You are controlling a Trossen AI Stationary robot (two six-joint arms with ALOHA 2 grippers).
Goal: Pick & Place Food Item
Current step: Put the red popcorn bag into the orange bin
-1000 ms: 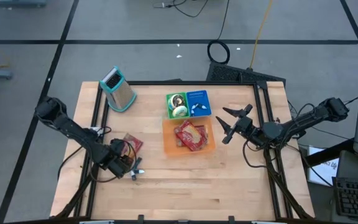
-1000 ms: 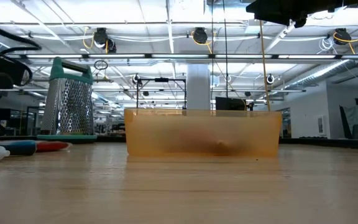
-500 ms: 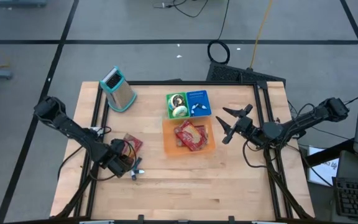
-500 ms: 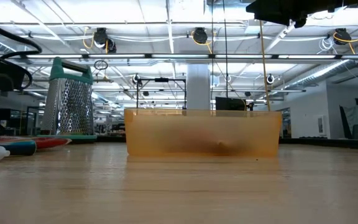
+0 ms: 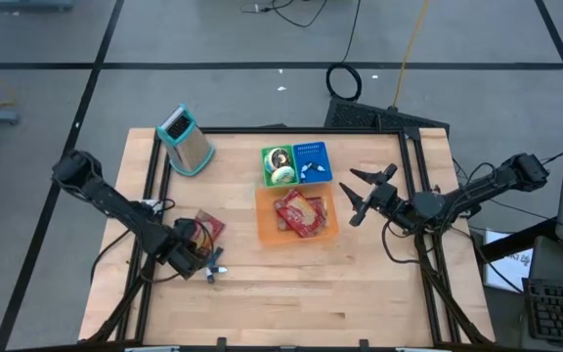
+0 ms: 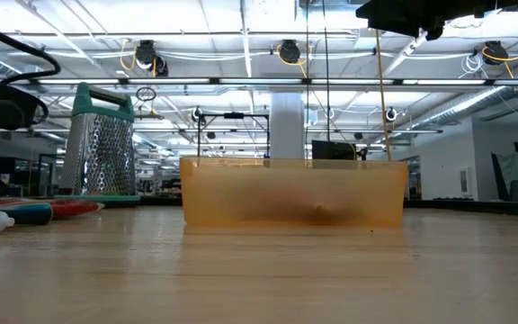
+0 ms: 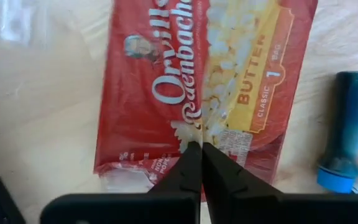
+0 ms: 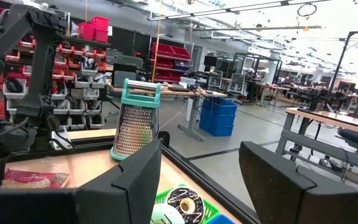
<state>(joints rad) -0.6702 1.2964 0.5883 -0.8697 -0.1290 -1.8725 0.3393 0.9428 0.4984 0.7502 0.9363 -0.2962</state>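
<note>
High view: overhead, facing down at a slant, takes in the whole table (image 5: 291, 284) and both arms. Low view: table-top height, level across the wood into the room. Left wrist view: very close above a popcorn packet (image 7: 197, 81). Right wrist view: faces across the table. Shared: grater (image 5: 186, 140) (image 6: 102, 139) (image 8: 135, 121).

Popcorn packet (image 5: 206, 227) lies left of the tray (image 5: 265, 232); grater (image 5: 186, 141) stands behind.
</note>
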